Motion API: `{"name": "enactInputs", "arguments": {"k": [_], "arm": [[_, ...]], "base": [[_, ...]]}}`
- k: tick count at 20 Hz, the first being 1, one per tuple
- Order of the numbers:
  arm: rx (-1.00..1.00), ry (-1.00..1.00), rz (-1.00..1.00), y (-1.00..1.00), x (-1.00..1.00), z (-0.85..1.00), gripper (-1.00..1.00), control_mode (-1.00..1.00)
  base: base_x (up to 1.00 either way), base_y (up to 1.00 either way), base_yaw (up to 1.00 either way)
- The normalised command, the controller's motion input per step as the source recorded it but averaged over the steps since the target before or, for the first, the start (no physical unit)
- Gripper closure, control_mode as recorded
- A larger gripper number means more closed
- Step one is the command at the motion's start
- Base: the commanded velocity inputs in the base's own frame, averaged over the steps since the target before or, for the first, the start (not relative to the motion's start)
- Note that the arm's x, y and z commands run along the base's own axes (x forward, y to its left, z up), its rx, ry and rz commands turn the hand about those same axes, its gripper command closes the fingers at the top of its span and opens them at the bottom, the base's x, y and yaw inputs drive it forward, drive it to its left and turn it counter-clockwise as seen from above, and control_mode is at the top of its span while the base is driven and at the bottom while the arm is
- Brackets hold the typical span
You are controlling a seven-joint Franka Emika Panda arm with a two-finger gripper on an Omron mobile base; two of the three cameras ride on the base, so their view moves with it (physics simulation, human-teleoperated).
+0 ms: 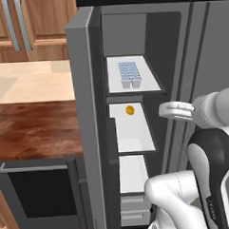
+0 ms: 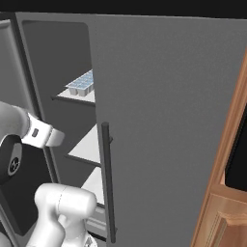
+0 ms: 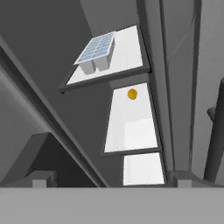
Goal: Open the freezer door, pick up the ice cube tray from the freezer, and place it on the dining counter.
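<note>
A: Where is the tray?
B: It sits on the top white shelf inside the freezer. It is pale blue with little square cells.

A: Is the door open?
B: Yes. It swings out to the left of the freezer, and we see its thin edge in the left base view.

A: What else is near the tray?
B: A small yellow ball lies on the shelf just under the tray's shelf. Below that there is one more white shelf, and then drawers at the bottom.

A: And the pincer?
B: In the hand view its two dark tips stand far apart, so it is wide and holds nothing. It points forward and down from above the level of the tray's shelf and is well apart from it.

A: What is right of the freezer?
B: In the right base view, the other grey door, shut, with a long dark bar handle.

A: Where is the dark brown surface?
B: Left of the open door, in front of a pale surface. A black oven sits under it.
</note>
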Motion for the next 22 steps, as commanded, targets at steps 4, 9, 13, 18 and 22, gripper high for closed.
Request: {"name": "enactInputs", "arguments": {"k": [4,9,13,18,22], "arm": [[0.17,-0.03,-0.22,0.0,0.08,0.28,-1.0,-1.0],[0.23,0.0,-0.23,0.0,0.01,0.32,-1.0,-1.0],[0.25,0.0,-0.22,0.0,0.01,0.21,-1.0,-1.0],[0.27,0.0,-0.22,0.0,0.07,0.11,-1.0,-1.0],[0.25,-0.02,-0.21,0.0,0.06,0.0,-1.0,-1.0]], "base": [[0.0,0.0,0.0],[0.0,0.0,0.0],[0.0,0.0,0.0],[0.0,0.0,0.0],[0.0,0.0,0.0]]}}
